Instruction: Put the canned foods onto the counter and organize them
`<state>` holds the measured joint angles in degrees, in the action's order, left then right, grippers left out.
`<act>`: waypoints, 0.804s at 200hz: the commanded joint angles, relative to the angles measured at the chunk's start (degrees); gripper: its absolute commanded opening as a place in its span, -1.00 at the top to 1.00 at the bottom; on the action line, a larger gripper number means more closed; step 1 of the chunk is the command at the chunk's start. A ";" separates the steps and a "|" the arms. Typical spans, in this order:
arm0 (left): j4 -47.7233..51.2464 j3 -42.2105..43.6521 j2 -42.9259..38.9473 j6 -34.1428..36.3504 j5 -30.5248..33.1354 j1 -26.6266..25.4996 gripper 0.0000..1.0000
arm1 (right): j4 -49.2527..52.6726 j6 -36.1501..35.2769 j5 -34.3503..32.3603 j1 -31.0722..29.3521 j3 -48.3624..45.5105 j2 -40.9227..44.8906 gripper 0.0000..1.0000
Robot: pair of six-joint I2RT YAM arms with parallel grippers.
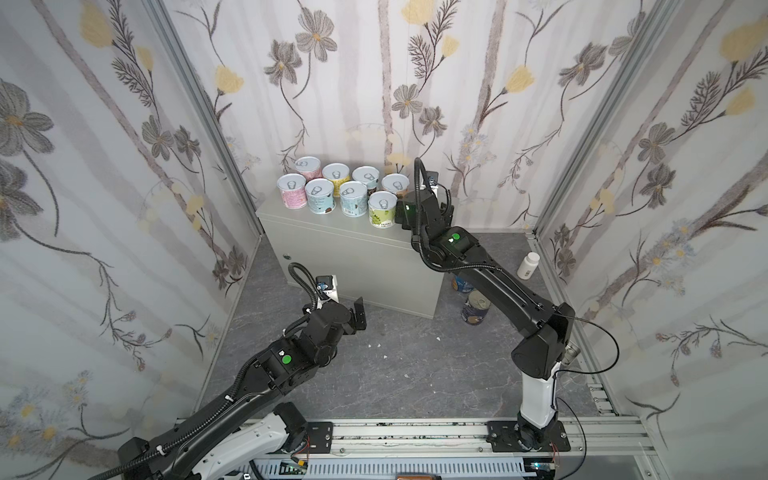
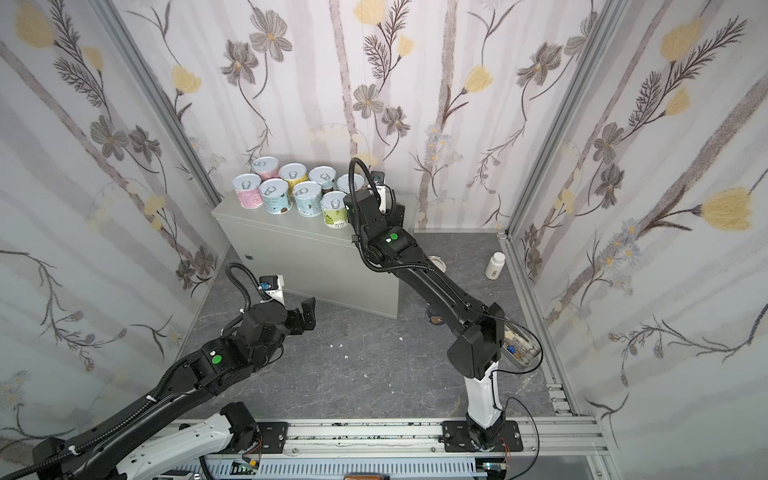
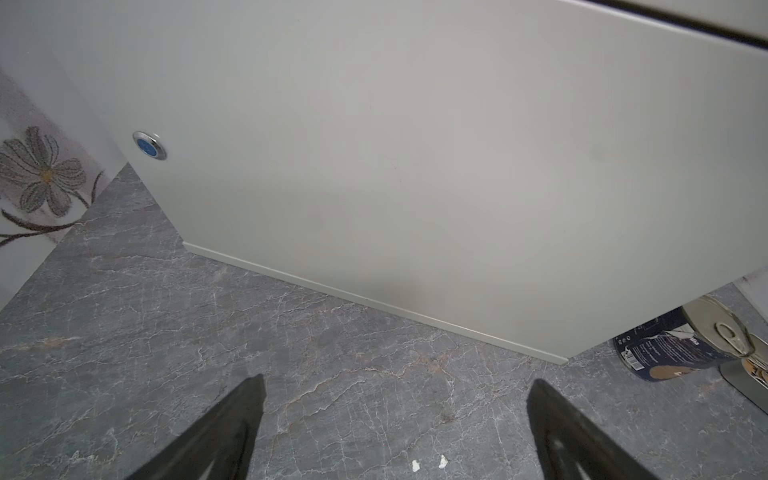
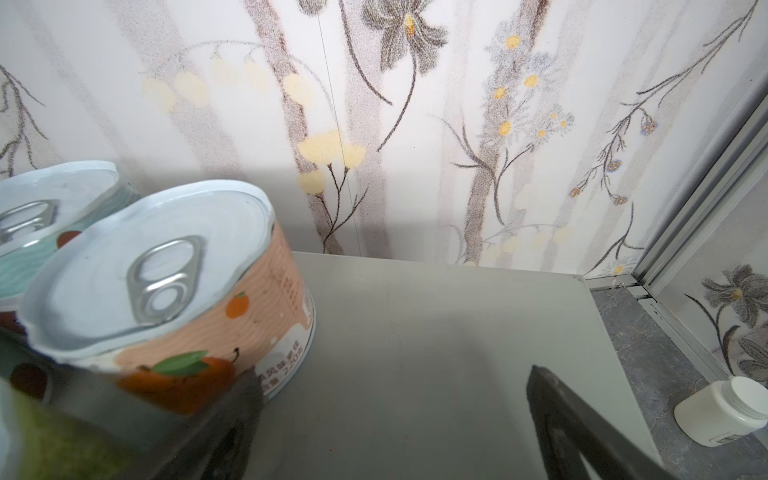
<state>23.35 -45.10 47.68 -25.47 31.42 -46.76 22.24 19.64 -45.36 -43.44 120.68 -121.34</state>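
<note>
floral wallpaper walls [image 1: 353, 83] — dark marbled floor [image 1: 395, 374].

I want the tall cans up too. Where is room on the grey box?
The counter is bare at its right end, between the orange can and the edge, under the open right gripper. The left and middle are crowded with short cans.

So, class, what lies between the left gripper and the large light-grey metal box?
Only bare dark marbled floor ahead of the left gripper; the left wrist view shows it.
</note>
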 commanded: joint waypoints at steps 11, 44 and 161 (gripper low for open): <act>-2.00 0.97 -0.64 -0.10 0.31 0.14 -1.00 | -1.71 1.28 -0.96 -0.15 2.29 -2.01 -0.99; -2.00 1.56 -1.21 -0.21 0.04 0.27 -1.00 | -1.76 0.65 -0.36 -0.11 4.02 -3.52 -0.99; -2.08 2.03 -0.67 -1.33 -1.16 0.53 -1.00 | 0.65 -2.05 -0.07 -0.08 4.52 1.51 -0.99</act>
<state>22.72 -43.35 46.92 -25.69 30.61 -46.33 22.96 18.50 -44.84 -43.55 124.95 -122.63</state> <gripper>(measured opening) 0.997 0.996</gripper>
